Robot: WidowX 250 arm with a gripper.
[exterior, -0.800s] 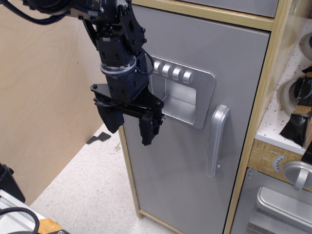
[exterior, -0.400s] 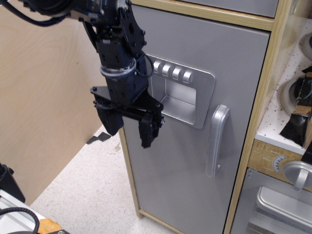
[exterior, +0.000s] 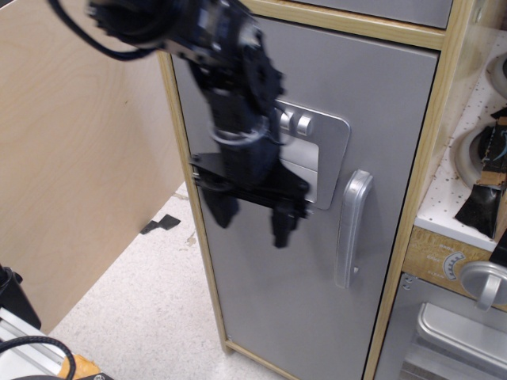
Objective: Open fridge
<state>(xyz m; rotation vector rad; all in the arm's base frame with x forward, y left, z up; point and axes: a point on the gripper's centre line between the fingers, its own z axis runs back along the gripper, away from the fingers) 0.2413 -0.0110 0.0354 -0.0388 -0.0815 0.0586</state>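
Since the earlier frame, the claw [exterior: 252, 215] has been swung right, fingers spread wide, nothing held, now just left of the bar handle [exterior: 351, 228]. Pretty early: the fridge [exterior: 317, 206] door is shut, handle ungrabbed. Speckled floor [exterior: 150, 309] and a plywood panel [exterior: 79, 158] are seen left.

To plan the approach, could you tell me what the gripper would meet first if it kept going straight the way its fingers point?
The gripper points downward in front of the fridge door; nothing shows below it until the floor. Depth is unclear.
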